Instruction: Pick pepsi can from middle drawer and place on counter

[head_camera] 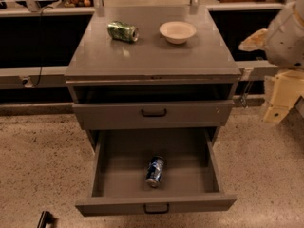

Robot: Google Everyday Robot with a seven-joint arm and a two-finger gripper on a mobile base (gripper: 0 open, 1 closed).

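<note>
The pepsi can (155, 171) is blue with silver ends and lies on its side in the open middle drawer (118, 175), about at its middle. The drawer is pulled out, with its black handle (156, 208) at the front. The counter (142, 56) is the grey top of the cabinet. My gripper (278, 103) is a cream-coloured part at the right edge of the view. It hangs beside the cabinet at about the height of the upper drawer front, well apart from the can.
A green can (122, 31) lies on its side on the counter at the back left. A white bowl (177, 31) stands at the back right. The upper drawer front (152, 114) is shut. My arm's pale body (287, 32) fills the upper right. The floor is speckled.
</note>
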